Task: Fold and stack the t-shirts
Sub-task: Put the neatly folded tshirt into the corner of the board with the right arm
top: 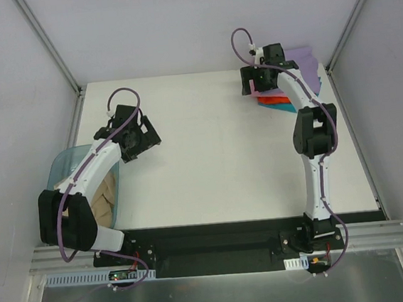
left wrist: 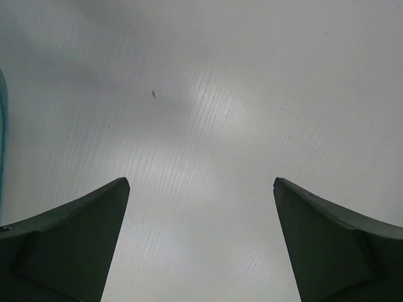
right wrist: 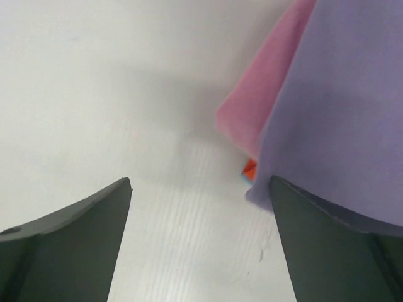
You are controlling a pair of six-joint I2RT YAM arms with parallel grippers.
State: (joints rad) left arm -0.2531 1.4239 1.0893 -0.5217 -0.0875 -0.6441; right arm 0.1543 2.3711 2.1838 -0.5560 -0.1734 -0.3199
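The t-shirts lie in a stack at the back right corner of the table. The lavender t-shirt point(top: 309, 65) point(right wrist: 343, 107) is on top, with a pink one point(right wrist: 258, 107) showing under it and slivers of an orange-red one point(top: 271, 99) point(right wrist: 250, 167) and a teal one point(top: 281, 105) lower down. My right gripper point(top: 253, 83) point(right wrist: 200, 182) hangs open at the stack's left edge. Its right finger point(right wrist: 327, 245) is beside the lavender corner, and mostly bare table lies between the jaws, with that corner and a bit of the orange-red t-shirt reaching in. My left gripper point(top: 145, 138) point(left wrist: 201, 182) is open over bare table at the left, holding nothing.
A translucent pale-blue bin point(top: 66, 164) stands at the left table edge beside the left arm, with a tan t-shirt point(top: 106, 203) inside. Its rim shows at the left edge point(left wrist: 2, 126) of the left wrist view. White walls enclose the table point(top: 217, 164).
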